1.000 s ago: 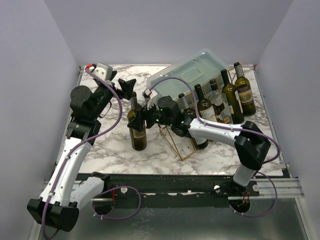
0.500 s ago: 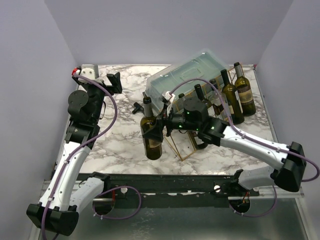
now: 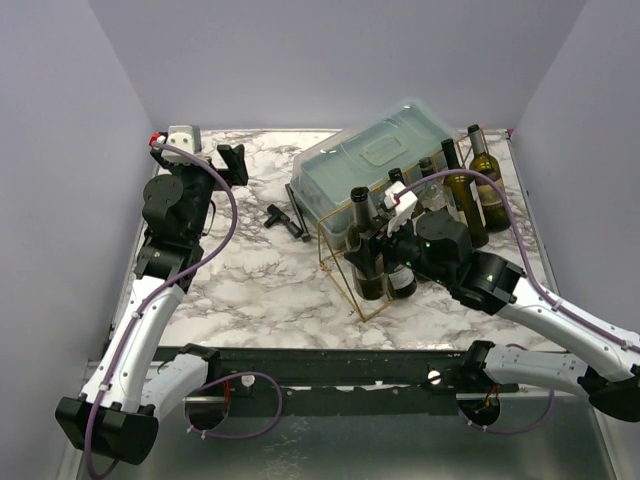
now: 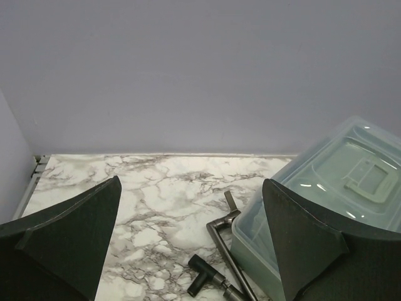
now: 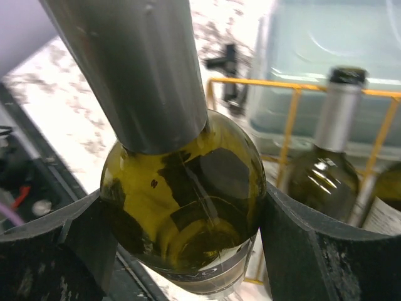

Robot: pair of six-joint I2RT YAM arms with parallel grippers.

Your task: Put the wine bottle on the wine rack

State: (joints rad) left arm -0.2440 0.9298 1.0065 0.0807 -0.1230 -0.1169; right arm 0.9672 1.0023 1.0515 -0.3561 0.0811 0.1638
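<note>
My right jaws clamp the wine bottle (image 5: 188, 207) by its shoulder, roughly upright at the left end of the wine rack (image 3: 340, 277), ready, I judge, for standing between the bars, while my left jaws stand wide apart, clear over the table's (image 3: 250, 290) far-left corner.

No writing can be read from here. The bottles (image 3: 488, 188) near the far right corner of the tabletop (image 3: 250, 290) carry paper labels, but the print is too small to make out. Seen close from the right wrist, the wine bottle (image 5: 188, 188) shows a sliver of label, its marks blurred.
</note>
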